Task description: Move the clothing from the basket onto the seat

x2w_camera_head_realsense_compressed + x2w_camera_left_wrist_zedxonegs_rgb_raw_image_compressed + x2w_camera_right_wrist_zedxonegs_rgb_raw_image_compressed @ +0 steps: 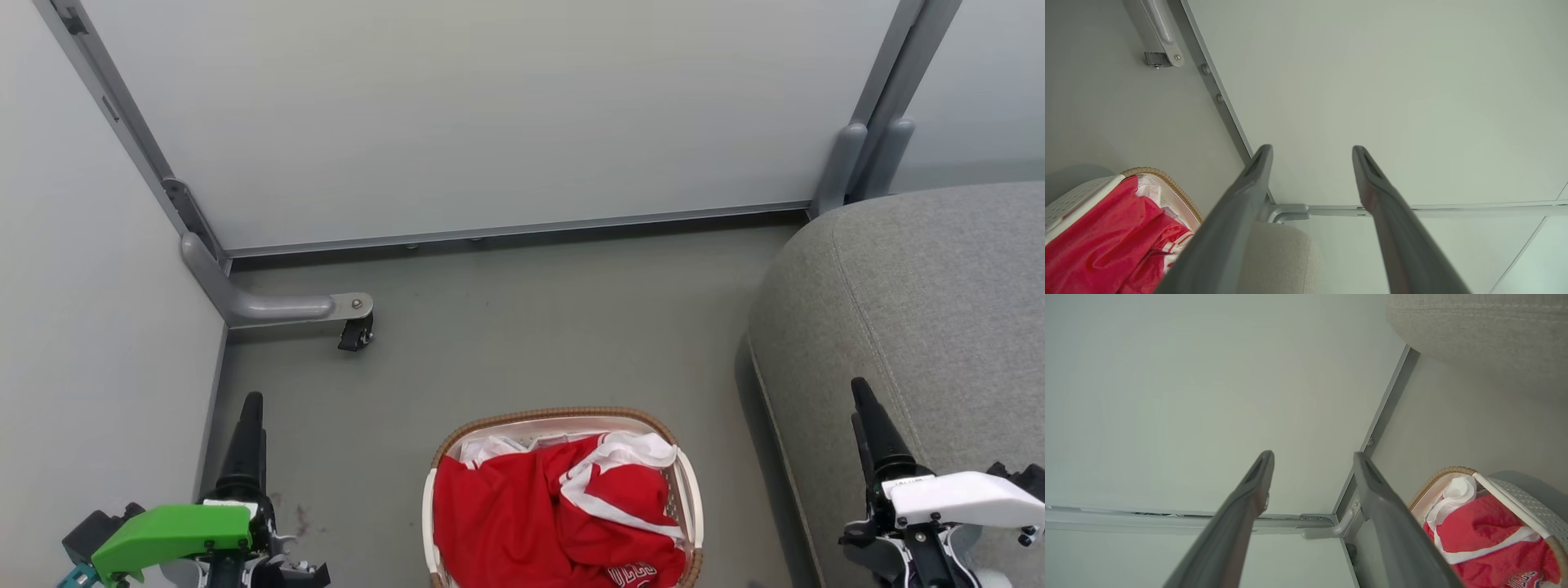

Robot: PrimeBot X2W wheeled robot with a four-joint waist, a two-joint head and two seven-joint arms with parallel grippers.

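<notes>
Pale grey partition panels [490, 122] in metal frame close off far side and left. Grey-green floor [531, 327] beneath. Grey woven seat [922, 327] at right, with rounded corner and stitched seam. Cream basket [563, 414] with brown woven rim stands on floor, left of seat, not touching it. Red clothing [522, 514], white trim and white lettering, heaped inside basket over white liner [490, 447]. Left claw [1312, 151] spread wide, gripping nothing, left of basket. Right claw [1312, 455] spread wide, gripping nothing, by seat edge. Small black caster [357, 333] under frame foot, far left.
</notes>
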